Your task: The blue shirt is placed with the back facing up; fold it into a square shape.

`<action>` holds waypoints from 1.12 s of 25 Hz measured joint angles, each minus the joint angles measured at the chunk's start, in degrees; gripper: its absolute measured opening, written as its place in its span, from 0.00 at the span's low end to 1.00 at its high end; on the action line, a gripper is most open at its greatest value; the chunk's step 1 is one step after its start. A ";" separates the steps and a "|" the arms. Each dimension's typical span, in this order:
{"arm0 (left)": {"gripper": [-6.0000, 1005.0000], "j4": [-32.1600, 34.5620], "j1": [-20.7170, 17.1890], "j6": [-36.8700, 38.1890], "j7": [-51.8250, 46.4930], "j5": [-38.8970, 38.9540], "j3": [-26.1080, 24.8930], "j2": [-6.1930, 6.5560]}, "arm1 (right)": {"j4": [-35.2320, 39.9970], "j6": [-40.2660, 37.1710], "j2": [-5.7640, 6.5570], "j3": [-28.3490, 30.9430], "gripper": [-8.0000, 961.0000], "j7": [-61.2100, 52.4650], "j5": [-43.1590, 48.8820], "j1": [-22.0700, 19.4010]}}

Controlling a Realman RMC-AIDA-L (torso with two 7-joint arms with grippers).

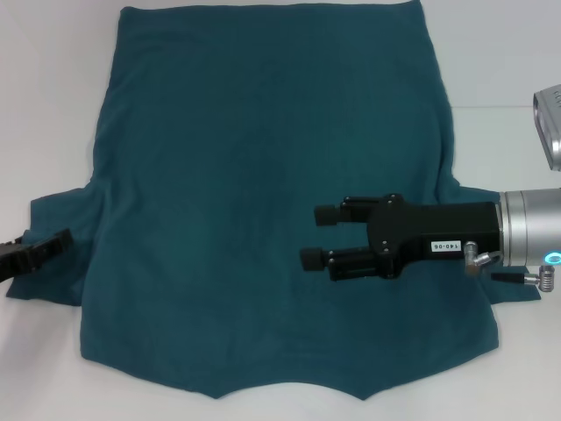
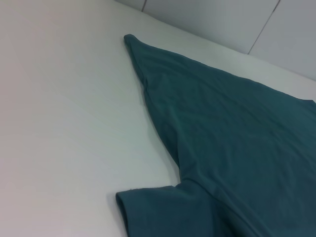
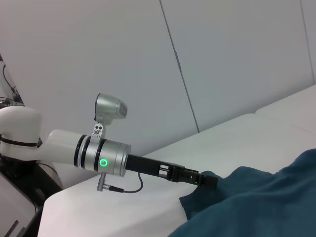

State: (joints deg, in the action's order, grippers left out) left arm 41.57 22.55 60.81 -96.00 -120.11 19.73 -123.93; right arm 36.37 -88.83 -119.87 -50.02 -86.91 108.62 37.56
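White tabletop [image 1: 53, 105] carries the blue shirt [image 1: 263, 175], spread flat, plain side up. My right gripper [image 1: 317, 237] hovers over it, fingers spread; my left gripper [image 1: 48, 247] sits at the sleeve, fingers unclear. Pinching just one layer could drag the shirt crooked.

Blue shirt [image 1: 263, 193] spread flat on white tabletop [image 1: 53, 105], two grippers present.

Shirt: plain side up, hem edge far from the robot, collar edge near; one short sleeve shows at each side. Right gripper [image 1: 321, 236]: black, enters from the right, sits over the right half of the shirt body, its two fingers apart, pointing toward the shirt's middle. Left gripper [image 1: 39, 250]: black, only partly visible at the left edge, lying at the left sleeve; finger state not readable.
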 joint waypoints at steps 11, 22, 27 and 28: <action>0.53 0.13 0.13 -0.36 -0.14 0.12 -0.11 0.00 | -0.04 0.08 0.00 0.11 0.89 0.18 0.00 -0.36; 0.10 0.27 0.53 -0.79 -0.34 0.36 -0.01 0.11 | -0.13 0.13 0.00 0.11 0.89 0.39 0.01 -0.48; 0.01 0.35 1.19 -2.20 -0.15 0.16 -0.04 0.41 | -0.83 0.16 0.00 -0.09 0.89 0.50 -0.51 -0.48; 0.01 0.35 1.30 -2.80 -0.08 0.12 -0.05 0.44 | -0.92 0.16 0.00 -0.09 0.89 0.51 -0.54 -0.48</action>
State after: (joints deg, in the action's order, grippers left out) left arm 41.92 23.85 58.01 -96.07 -119.99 19.68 -123.49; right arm 35.45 -88.67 -119.87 -50.10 -86.40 108.08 37.09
